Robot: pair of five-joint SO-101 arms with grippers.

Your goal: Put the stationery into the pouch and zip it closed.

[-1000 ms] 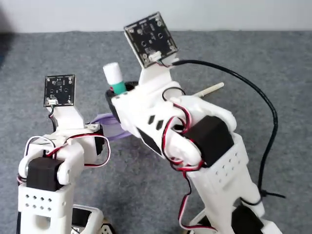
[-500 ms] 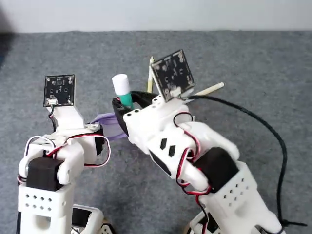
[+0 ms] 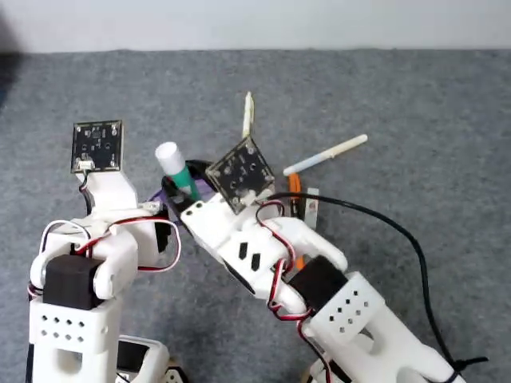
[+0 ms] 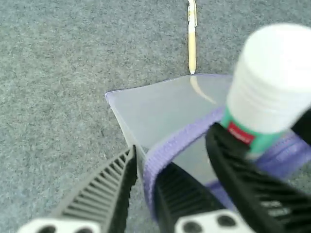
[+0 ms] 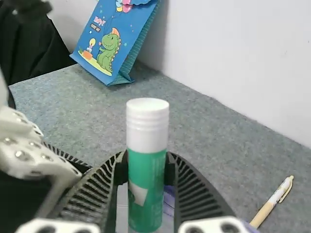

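right gripper (image 5: 146,162) clamped on glue stick (image 5: 147,131), stick upright over pouch (image 4: 160,104), left gripper (image 4: 141,165) pinching pouch's purple zipper edge, pen (image 4: 192,43) just beyond pouch

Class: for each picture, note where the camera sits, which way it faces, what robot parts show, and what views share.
High view: above and behind, facing down on the table; left arm and right arm show.
Left wrist view: on the left arm, facing down at the pouch in the left gripper.
Right wrist view: on the right arm, facing the wall; right gripper holds the glue stick.
Shared: glue stick and cream pen.
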